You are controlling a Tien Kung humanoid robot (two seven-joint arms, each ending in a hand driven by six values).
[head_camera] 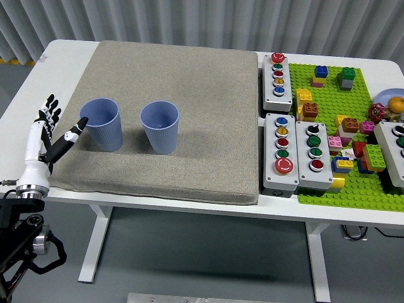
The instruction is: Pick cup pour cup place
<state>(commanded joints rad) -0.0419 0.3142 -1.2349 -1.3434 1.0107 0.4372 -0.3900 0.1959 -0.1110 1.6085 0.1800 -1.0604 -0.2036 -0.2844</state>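
Left hand (47, 136) fingers spread, empty, beside cup (101, 124) on grey mat (189, 95).

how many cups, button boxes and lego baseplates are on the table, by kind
Blue cups: 2, the left cup and the right cup, both upright on the grey mat
Button boxes: 4, at and, the last cut off by the picture's edge
Green baseplates: 1
Total: 7

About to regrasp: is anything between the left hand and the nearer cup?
Nothing visible. The left hand is open just left of the left cup, thumb tip near its rim, with only bare mat and table top around. The other cup stands farther right.
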